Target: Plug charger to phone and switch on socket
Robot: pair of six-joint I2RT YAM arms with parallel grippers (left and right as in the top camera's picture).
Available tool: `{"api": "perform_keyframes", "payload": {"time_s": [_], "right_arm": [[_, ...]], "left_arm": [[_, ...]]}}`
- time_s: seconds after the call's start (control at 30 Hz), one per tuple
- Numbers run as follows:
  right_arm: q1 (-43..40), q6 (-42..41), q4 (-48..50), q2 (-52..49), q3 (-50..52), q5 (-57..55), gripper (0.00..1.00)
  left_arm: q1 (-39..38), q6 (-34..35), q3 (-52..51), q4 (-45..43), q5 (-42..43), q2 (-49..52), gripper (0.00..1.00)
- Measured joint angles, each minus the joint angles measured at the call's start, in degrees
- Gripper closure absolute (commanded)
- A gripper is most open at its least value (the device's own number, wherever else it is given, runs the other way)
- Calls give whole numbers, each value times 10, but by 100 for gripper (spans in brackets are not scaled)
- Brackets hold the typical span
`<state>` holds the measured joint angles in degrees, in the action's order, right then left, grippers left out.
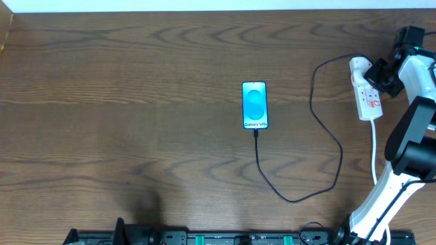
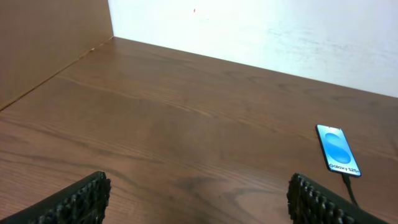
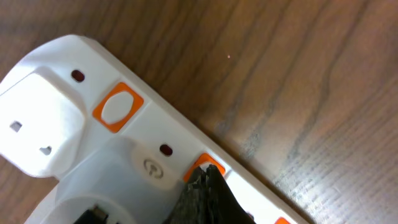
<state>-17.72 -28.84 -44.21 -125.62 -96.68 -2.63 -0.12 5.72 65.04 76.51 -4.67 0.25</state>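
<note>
- The socket (image 1: 368, 95), well right of the phone (image 1: 255, 105), is half hidden by the right gripper (image 3: 208, 183), which is clamped tight, its tip at an orange switch (image 3: 200, 167).
- The charger (image 1: 325, 139) is seen plugged into the phone's near end.
- The left gripper (image 2: 196, 199), cut off at the frame edge, is spread wide and empty.

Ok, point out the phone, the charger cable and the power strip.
phone (image 1: 255, 104), overhead view, middle of its blue screen.
charger cable (image 1: 294, 201), overhead view, lowest bend of its loop.
power strip (image 1: 370, 102), overhead view, white body beside the orange switches.
</note>
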Motion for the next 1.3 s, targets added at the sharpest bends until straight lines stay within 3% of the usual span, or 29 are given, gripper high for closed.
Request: {"api": "perform_keyframes", "payload": {"time_s": [0.33,0.73,1.0,1.3], "right_arm": [[19,3,-14,0,5,-38,99],[39,15,-111,43,32,-63,99],[13,-11,-113,220,35,-108,99],[19,-28,9,436,34,16,99]], "left_arm": [[0,0,0,0,0,0,9],[0,0,0,0,0,0,9],[0,0,0,0,0,0,9],[0,0,0,0,0,0,9]]}}
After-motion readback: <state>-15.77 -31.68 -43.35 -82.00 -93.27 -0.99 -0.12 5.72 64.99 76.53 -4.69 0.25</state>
